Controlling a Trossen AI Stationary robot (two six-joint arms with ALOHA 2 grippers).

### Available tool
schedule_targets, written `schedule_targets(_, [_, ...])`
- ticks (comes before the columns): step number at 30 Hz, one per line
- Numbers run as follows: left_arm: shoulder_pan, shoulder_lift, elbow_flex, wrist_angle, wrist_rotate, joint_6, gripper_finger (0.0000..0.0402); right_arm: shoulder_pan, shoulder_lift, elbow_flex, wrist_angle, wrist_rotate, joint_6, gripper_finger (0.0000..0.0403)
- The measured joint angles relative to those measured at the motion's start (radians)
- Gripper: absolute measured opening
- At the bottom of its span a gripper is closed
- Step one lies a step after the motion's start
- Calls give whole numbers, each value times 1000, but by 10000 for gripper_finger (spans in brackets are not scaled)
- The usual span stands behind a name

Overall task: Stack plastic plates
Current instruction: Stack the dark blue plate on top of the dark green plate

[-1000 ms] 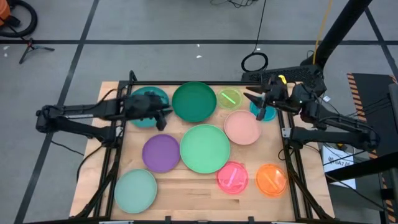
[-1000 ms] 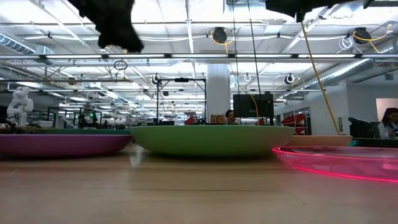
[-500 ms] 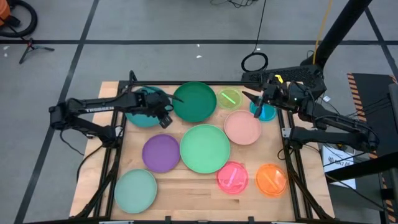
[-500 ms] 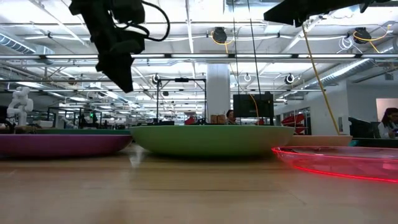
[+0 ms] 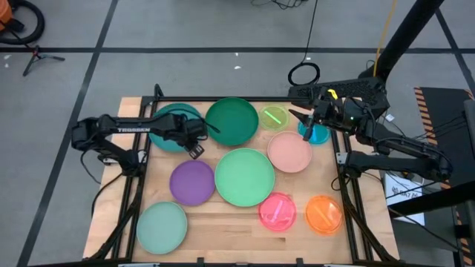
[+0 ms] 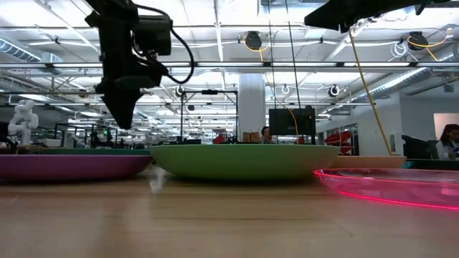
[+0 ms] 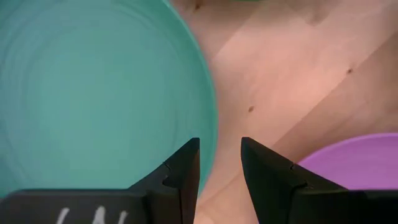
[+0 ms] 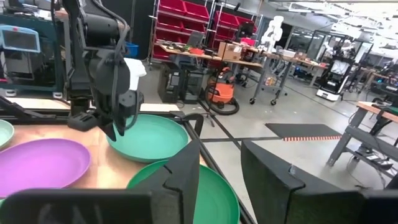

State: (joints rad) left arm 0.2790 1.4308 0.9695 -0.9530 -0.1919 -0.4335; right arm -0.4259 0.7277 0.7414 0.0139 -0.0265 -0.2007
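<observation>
Several round plates lie flat on the wooden table: teal (image 5: 169,127), dark green (image 5: 232,121), lime (image 5: 274,116), blue (image 5: 318,135), pale pink (image 5: 289,152), large mint (image 5: 245,176), purple (image 5: 193,182), a paler mint one (image 5: 162,228), hot pink (image 5: 277,211) and orange (image 5: 323,214). My left gripper (image 5: 196,147) is open and points down. It hangs above the teal plate's rim (image 7: 210,118), with one finger on either side (image 7: 220,149). The low view shows my left gripper (image 6: 122,118) clear of the plates. My right gripper (image 5: 306,123) is open above the blue plate.
The plates lie close together, and some rims touch or nearly touch. Bare wood (image 5: 223,230) shows along the near edge between the paler mint and hot pink plates. Black frame rails (image 5: 133,185) run along both sides of the table.
My left gripper has come down toward the teal plate's rim while shifting only a little sideways. The plates and my right arm have stayed where they were.
</observation>
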Motion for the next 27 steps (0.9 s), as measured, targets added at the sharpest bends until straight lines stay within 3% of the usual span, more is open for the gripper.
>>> schedule_targets(8, [9,59,0,5,30,38,124,0,0,0,-15,0,20,114])
schedule_targets(21, [78,81,-48,43,-35,62,125,0,0,0,-91,-1,84,114])
schedule_targets(27, [79,83,-48,76,-5,78,125,0,0,0,-118,-1,111,114])
